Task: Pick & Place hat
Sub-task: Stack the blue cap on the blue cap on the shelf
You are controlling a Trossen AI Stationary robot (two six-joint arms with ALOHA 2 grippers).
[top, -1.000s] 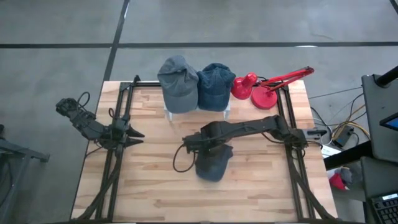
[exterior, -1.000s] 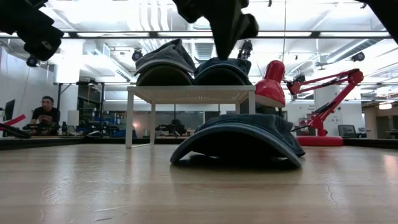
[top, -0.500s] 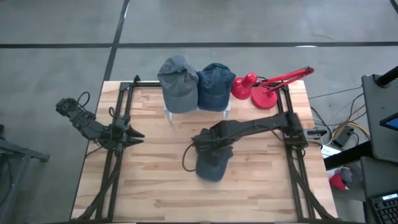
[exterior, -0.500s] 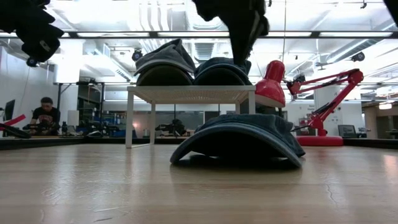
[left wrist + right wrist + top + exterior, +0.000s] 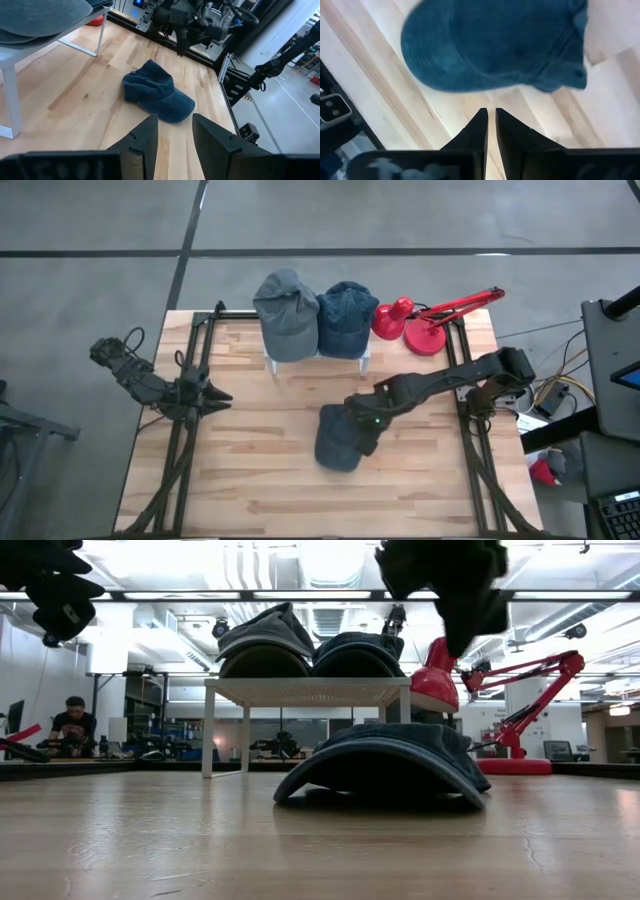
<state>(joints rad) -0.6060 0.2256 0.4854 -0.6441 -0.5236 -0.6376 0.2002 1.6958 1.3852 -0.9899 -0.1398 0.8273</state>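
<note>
My right hand [image 5: 368,423] hung empty, fingers nearly together, above the blue hat [image 5: 340,440] lying free on the bench [image 5: 250,480]; the pick remained undone.

Dark blue hat [image 5: 338,442], red lamp [image 5: 430,322], pale wood table [image 5: 250,470]

2 dark arms [image 5: 440,385], black looped cables [image 5: 128,345].

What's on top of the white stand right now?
Two caps sit side by side on the white stand: a grey cap and a blue cap. They cover most of its top, so anything underneath is hidden.
</note>
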